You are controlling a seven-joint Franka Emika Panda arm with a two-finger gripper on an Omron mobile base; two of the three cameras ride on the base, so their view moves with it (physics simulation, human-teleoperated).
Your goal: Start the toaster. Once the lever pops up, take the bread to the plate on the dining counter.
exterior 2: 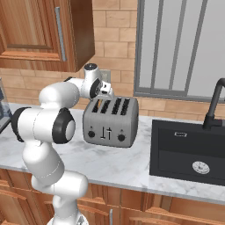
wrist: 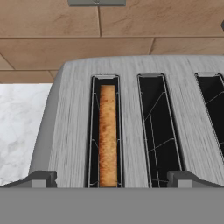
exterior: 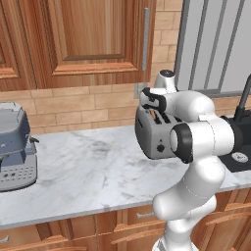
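The grey toaster (exterior 2: pixel 110 123) stands on the marble worktop (exterior 2: pixel 114 165) against the brick wall, also seen as the toaster (exterior: pixel 153 139). Its dark lever (exterior 2: pixel 105 132) sits on the front face between two black knobs. The bread (wrist: pixel 107 135) stands upright in the leftmost slot of the toaster (wrist: pixel 70 131), its browned top edge just below the rim. My gripper (wrist: pixel 114 179) hovers right above that slot, open, one fingertip on each side of it, touching nothing. From the base, the gripper (exterior 2: pixel 106 93) hangs over the toaster's left end. The plate and the dining counter are out of view.
A blue-grey coffee machine (exterior: pixel 14 147) stands at the worktop's left end. A black sink (exterior 2: pixel 189 151) with a black faucet (exterior 2: pixel 215 103) lies right of the toaster. Wooden wall cabinets (exterior: pixel 88 39) hang above, and a window (exterior 2: pixel 180 44) is behind the sink.
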